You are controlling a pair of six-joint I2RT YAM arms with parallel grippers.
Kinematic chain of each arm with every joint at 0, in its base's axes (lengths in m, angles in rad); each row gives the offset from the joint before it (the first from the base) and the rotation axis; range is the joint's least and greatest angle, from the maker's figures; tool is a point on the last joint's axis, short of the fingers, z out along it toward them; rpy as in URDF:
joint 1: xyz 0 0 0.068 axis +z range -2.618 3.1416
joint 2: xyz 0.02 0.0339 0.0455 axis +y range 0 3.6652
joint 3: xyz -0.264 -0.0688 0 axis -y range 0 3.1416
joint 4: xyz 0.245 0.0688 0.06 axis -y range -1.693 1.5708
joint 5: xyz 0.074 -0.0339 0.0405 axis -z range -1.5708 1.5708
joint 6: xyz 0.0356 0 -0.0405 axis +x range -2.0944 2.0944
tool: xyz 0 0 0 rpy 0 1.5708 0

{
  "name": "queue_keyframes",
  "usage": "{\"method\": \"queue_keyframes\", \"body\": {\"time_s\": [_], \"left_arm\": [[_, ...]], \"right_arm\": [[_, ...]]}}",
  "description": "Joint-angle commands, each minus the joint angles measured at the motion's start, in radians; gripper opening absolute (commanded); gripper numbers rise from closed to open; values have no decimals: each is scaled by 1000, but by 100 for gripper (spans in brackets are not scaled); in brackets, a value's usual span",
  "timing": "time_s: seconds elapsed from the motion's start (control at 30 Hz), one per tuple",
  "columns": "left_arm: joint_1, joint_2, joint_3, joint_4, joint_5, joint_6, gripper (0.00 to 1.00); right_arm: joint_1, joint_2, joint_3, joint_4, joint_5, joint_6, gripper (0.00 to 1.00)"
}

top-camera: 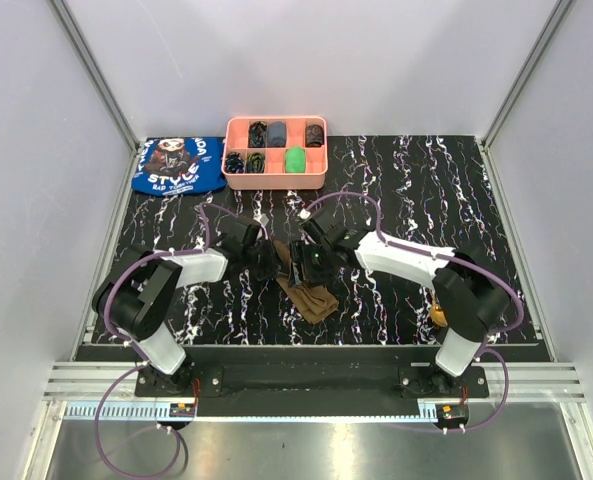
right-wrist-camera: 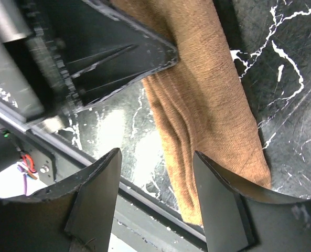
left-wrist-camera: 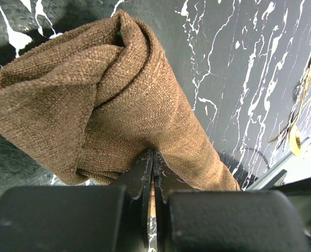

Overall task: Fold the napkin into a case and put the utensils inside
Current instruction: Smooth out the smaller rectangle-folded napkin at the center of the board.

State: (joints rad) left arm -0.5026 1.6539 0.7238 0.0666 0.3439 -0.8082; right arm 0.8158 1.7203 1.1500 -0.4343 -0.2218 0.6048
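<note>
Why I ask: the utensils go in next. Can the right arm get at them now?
Probably yes: the right gripper stands open and empty, and the utensils lie uncovered near that arm's base, though folding back that close may be awkward.

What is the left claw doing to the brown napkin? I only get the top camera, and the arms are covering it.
Observer: The left wrist camera shows the left gripper pinched shut on a fold of the napkin.
Operator: What about the other claw?
Observer: In the right wrist camera, the right gripper is open over the napkin, with nothing pinched.
Operator: Where did the spoon and fork go?
Observer: The left wrist camera shows the utensils lying together on the table, apart from the napkin and not inside it.
</note>
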Motion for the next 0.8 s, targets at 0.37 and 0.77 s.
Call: {"method": "queue_keyframes", "body": {"time_s": [0.37, 0.77], "left_arm": [[7, -26, -24, -4, -19, 20, 3], [0, -158, 8, -25, 84, -39, 17]], "right_arm": [[-1, 18, -59, 100, -54, 35, 47], [-1, 56, -173, 235, -56, 81, 32]]}}
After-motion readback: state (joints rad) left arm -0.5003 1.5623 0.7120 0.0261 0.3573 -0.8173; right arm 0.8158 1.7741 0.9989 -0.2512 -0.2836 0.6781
